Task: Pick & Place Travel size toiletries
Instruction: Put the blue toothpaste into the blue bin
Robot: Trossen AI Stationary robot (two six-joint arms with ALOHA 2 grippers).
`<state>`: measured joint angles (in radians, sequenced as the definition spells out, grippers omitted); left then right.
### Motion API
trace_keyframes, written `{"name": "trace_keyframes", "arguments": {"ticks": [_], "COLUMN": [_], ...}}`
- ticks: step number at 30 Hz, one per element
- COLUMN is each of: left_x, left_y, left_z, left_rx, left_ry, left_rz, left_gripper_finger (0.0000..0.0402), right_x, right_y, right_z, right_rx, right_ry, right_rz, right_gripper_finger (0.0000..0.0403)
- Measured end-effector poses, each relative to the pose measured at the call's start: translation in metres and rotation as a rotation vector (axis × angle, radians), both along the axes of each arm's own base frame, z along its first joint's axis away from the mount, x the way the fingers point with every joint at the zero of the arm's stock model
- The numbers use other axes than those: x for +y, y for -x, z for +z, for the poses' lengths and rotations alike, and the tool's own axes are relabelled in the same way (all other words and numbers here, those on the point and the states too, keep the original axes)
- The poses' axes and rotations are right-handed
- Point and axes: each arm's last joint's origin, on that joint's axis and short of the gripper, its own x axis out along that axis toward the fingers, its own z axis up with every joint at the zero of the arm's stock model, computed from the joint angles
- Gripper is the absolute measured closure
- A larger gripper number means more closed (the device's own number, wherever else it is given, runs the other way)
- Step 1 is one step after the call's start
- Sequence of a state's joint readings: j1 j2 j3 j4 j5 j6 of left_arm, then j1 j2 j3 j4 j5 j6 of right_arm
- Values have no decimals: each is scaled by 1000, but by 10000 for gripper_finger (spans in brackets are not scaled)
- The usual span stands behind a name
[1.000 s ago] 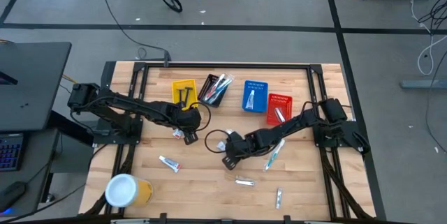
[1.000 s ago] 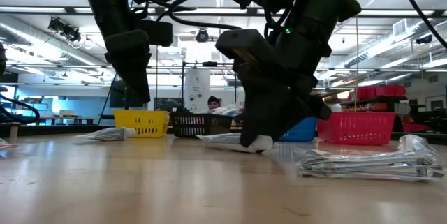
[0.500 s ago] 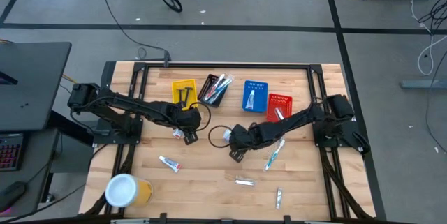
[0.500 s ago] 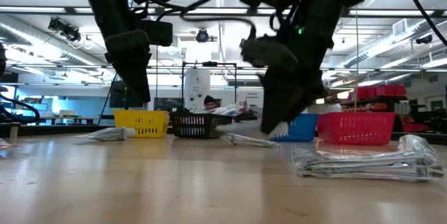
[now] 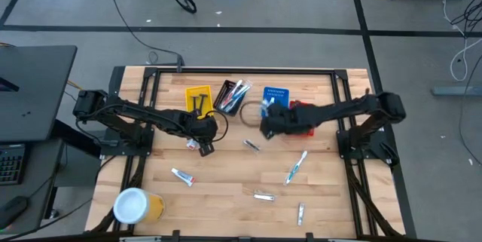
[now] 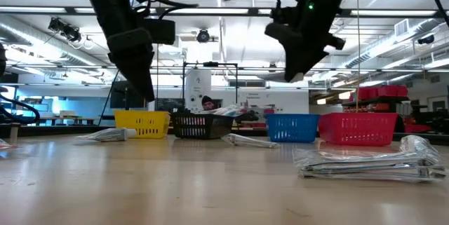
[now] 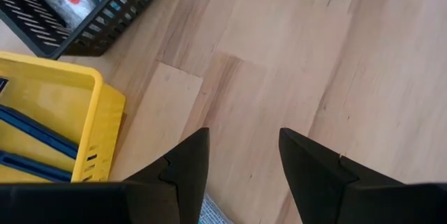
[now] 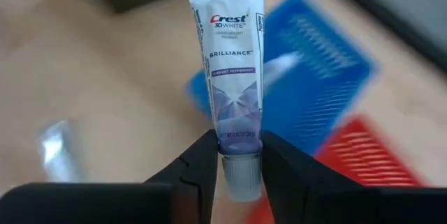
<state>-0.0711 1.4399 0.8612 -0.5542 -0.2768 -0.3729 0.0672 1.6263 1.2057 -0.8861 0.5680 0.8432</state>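
One small white toothpaste tube (image 8: 227, 63) with a grey cap is clamped at its cap end between the fingers of the right gripper (image 8: 235, 162), its flat crimped end pointing away from the wrist. In the high view the right gripper (image 5: 269, 124) is raised above the worktop (image 5: 226, 189), directly beside the blue mesh basket (image 5: 275, 101), with the red mesh basket (image 5: 303, 111) just behind the fingers. In the low view the gripper (image 6: 298, 71) hangs well clear of the wooden surface.

A silvery sachet (image 5: 251, 145) lies on the worktop near these fingers. A blue-white toothbrush (image 5: 296, 166), a second silvery sachet (image 5: 263, 195) and a third (image 5: 300, 212) lie farther off.

The left gripper (image 7: 241, 161) hovers over bare wood with its fingers apart and nothing between them. The yellow mesh basket (image 7: 66, 133) and the black mesh basket (image 7: 105, 21) lie just ahead of these fingers. A white tube (image 5: 194, 145) lies beside the left gripper (image 5: 204, 145), and another white tube with a red end (image 5: 181, 176) lies apart from it. A large yellow cup with a white lid (image 5: 137, 206) stands well apart.
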Motion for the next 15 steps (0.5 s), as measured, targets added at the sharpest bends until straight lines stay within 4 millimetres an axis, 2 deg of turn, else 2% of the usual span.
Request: {"name": "trace_keyframes", "arguments": {"ticks": [5,10,15], "left_x": [0,0,0], "left_y": [-1,-1,-2], "left_z": [1,1,1], "left_rx": [-17,-18,-17], "left_ry": [2,4,-3], "left_rz": [0,6,-13], "left_gripper_finger": [219,219,219], "right_x": [-38,-66,-81], "right_y": [4,3,12], "right_z": [2,-24,-45], "right_rx": [4,-8,4], "right_ry": [0,-31,-112], "right_rz": [-123,-187,-198], "right_gripper_finger": [299,299,299]}}
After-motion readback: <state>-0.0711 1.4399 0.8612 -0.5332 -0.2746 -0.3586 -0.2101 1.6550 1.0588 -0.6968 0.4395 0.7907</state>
